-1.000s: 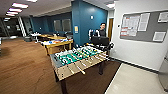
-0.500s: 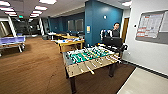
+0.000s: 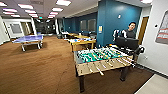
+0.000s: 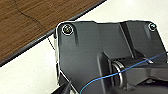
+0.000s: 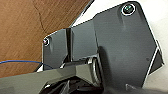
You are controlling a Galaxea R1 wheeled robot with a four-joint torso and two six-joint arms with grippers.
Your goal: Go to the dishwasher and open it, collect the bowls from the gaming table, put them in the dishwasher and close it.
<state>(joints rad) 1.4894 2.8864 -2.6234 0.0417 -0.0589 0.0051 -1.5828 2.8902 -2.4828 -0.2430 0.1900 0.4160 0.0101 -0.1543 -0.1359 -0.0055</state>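
The view has swung left — the gaming table [image 3: 103, 60] sits nearer, its long axis running left-near to right-far; gripper states cannot be told.

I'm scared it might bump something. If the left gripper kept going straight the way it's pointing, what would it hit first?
Probably my own base. The left wrist view looks down on pale floor beside brown carpet, with my black base between, though depth is hard to judge.
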